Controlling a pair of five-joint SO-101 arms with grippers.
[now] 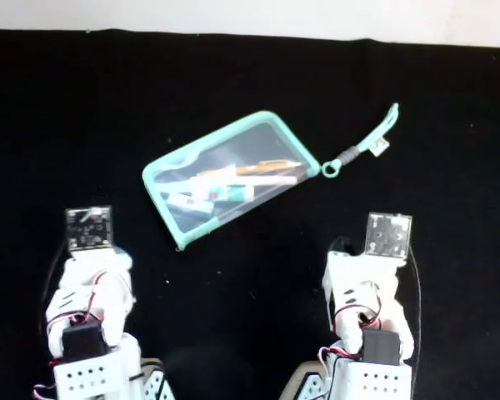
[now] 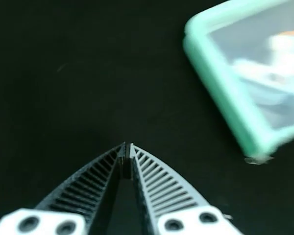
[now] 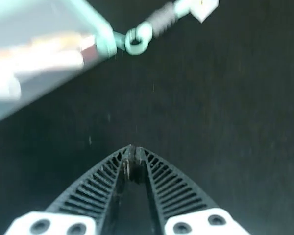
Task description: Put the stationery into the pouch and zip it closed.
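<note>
Two grippers (image 2: 127,145) (image 3: 133,147), one pouch (image 1: 252,145), perhaps zipped

Folded low at the near side of the high view, with the left arm (image 1: 92,308) and the right arm (image 1: 368,321) side by side, well apart, both pointing toward the far side, each topped at the front by a square wrist camera board (image 1: 89,227). From its own wrist, left gripper (image 2: 126,148) pressed together, ribbed black fingers (image 2: 157,183) meeting at the tips with nothing between. Same for the right gripper (image 3: 133,149): tips touching, nothing gripped.
</note>
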